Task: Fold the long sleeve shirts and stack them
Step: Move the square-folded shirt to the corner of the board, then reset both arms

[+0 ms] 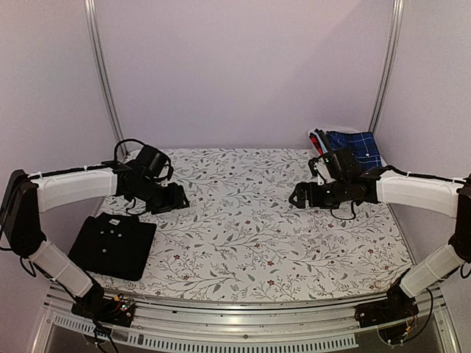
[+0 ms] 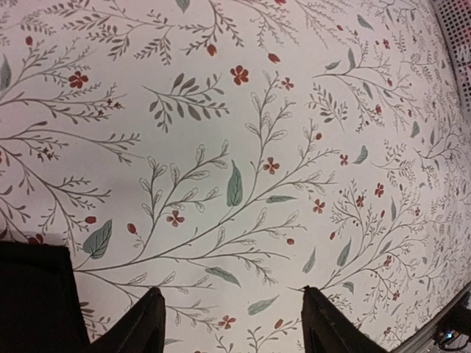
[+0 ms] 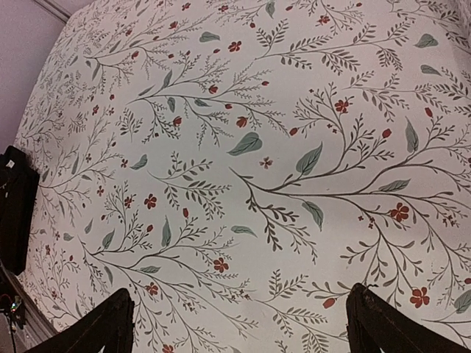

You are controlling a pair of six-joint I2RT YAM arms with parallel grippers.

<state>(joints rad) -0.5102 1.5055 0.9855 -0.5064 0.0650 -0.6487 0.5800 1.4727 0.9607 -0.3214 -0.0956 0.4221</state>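
Top external view: the flowered table takes up the middle of the frame, with both arms reaching in over it from the near corners. The folded black shirt lies flat at the near-left corner as a tidy block. Its collar is at the far side and its placket of pale buttons runs back toward the near edge, so its long axis, as far as a nearly square fold has one, goes far-to-near with a slight tilt. More cloth is bunched in the far-right corner, blue plaid uppermost, apparently in the white basket; how those garments lie or point cannot be read. The left gripper hovers just beyond the black shirt's far-right corner, and the left wrist view shows its fingers apart over bare tablecloth, nothing between them. The right gripper hangs over the right half of the table, likewise spread and empty in the right wrist view. The black shirt looks finished, so the next move probably turns on the plaid pile. It sits behind and to the right of the right gripper, close to that arm and well apart from the left one — the right arm is plainly the nearer. Its fingers point toward the table's middle, away from the pile, so it would need to swing back.
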